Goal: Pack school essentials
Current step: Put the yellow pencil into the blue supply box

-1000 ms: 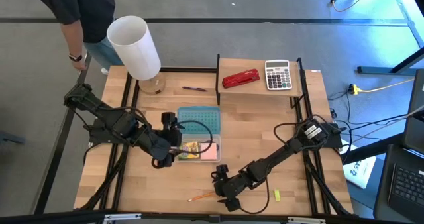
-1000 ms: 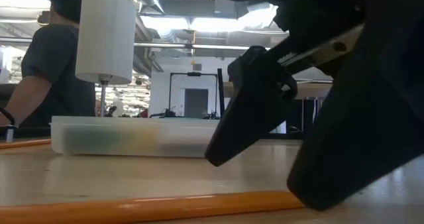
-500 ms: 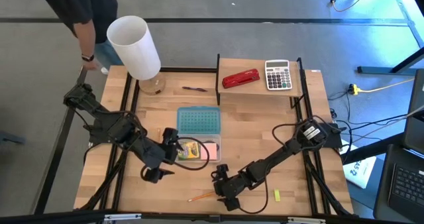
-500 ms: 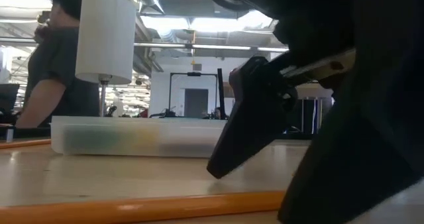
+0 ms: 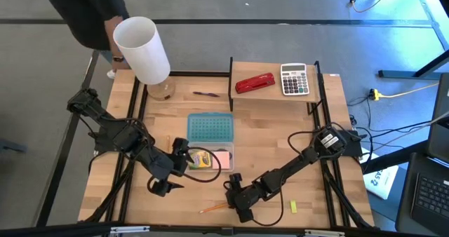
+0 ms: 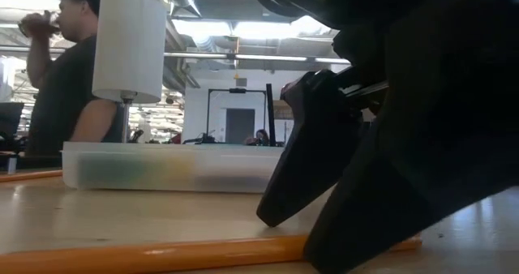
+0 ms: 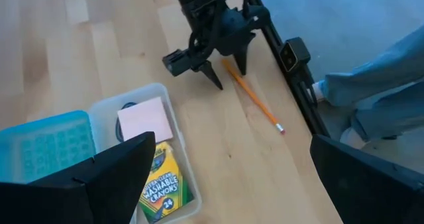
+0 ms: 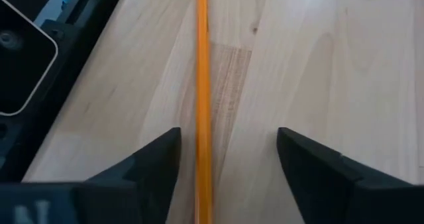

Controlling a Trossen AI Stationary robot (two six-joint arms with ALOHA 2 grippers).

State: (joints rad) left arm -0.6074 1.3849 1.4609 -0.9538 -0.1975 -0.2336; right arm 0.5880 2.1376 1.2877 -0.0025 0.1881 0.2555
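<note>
Orange pencil lies flat, running lengthwise between the right gripper fingers; jaws apart, straddling it without a grip; left gripper wide open

Bright lights shine from the ceiling far back in the room. The wooden counter looks light and even from above, with only soft, small shadows under the arms. Seen from low down, the right hand is a big dark shape against the bright room, and the orange pencil close to the camera looks fuzzy. In the right wrist view it is a little smeared.
</note>
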